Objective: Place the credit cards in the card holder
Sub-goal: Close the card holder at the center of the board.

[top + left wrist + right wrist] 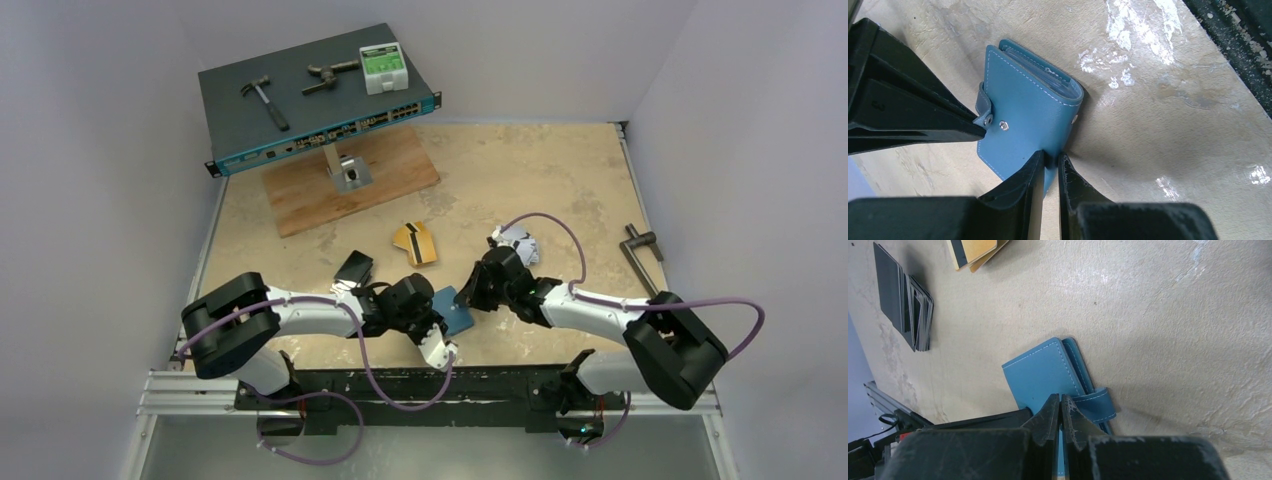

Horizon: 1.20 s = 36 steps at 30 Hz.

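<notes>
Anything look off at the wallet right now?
Slightly: the card holder lies folded shut, yet its strap is off the snap and hangs loose. The left gripper pinches one edge, and the right gripper pinches at the strap. No damage shows.

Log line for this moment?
left gripper: shut on wallet edge | right gripper: shut on strap | strap: unsnapped | gold cards: on table, outside wallet
</notes>
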Motion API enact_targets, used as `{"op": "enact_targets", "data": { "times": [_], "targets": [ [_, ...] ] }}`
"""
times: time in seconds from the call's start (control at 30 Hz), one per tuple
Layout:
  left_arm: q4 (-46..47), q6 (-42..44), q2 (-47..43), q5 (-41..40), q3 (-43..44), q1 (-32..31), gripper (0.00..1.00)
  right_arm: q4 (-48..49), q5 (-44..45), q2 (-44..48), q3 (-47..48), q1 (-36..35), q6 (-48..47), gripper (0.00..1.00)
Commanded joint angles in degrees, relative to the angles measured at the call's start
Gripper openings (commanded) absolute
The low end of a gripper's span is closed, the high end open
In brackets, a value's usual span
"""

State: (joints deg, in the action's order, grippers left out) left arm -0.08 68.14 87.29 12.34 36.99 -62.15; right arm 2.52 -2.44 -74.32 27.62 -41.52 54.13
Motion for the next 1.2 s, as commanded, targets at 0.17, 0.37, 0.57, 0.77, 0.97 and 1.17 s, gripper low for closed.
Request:
{"op": "enact_targets", "data": {
  "times": [0.17, 0.37, 0.57, 0.77, 0.97, 1.17],
  "targets": [
    [-2.9, -1.6, 1.0, 2.6, 1.7, 0.4, 0.03, 3.8, 0.8, -3.0, -0.3, -1.8, 2.3, 0.0],
    [-3.0, -1.7, 1.0, 2.6, 1.8, 0.5, 0.03, 3.8, 1.0, -3.7, -0.1, -2.4, 2.4, 0.0],
    [-3.1, -1.9, 1.0, 2.6, 1.7, 0.5, 0.03, 2.4, 1.1, -3.4, -0.4, -2.7, 1.2, 0.0],
    [-3.2, -2.4, 1.0, 2.7, 2.1, 0.5, 0.03, 0.2, 0.7, -4.3, 0.2, -3.3, -0.7, 0.0],
    [-3.4, -2.4, 1.2, 2.6, 2.2, 0.5, 0.03, -3.1, 1.4, -5.6, 1.9, -4.6, -3.4, 0.0],
    [-3.4, -2.8, 1.2, 2.8, 2.3, 0.5, 0.03, -5.1, 1.9, -6.4, 2.4, -5.2, -4.1, 0.0]
  ]
}}
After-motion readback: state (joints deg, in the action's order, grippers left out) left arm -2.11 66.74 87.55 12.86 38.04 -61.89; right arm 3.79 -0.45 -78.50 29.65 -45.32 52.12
